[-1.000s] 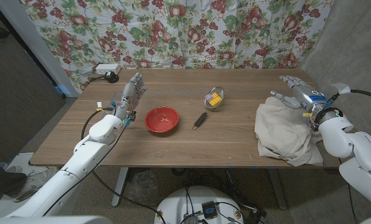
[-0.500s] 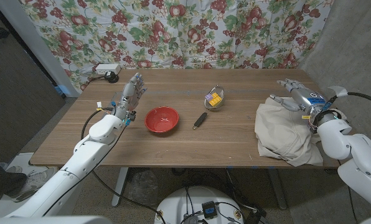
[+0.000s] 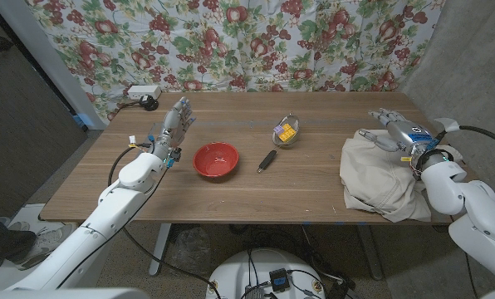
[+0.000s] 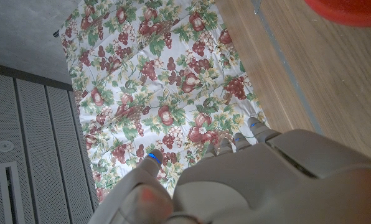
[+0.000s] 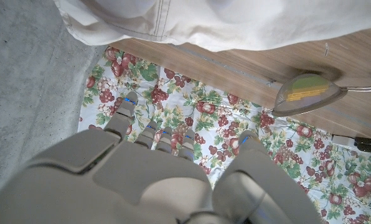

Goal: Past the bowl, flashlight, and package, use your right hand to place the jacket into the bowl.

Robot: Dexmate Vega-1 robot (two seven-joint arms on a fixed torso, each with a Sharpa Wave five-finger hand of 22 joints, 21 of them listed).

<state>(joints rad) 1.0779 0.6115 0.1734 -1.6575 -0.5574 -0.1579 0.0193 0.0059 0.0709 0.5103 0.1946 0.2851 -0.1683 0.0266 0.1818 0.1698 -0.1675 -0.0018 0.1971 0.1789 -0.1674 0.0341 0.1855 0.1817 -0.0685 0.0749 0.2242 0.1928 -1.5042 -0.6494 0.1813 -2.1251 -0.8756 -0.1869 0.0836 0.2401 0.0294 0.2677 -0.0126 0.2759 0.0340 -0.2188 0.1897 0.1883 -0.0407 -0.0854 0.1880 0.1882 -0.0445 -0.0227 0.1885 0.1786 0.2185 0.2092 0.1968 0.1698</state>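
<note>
A wooden worktop stands before a curtain printed with fruit and leaves, grey wall at both sides. The jacket, a pale beige crumpled heap, lies at the worktop's right end, well apart from the red bowl. The right hand hovers over the jacket's far edge, fingers spread, holding nothing. The left hand points level toward the curtain beside the bowl, fingers apart.

A makeshift lab. A floral curtain hangs behind a wooden table. Grey concrete wall and cables show.
</note>
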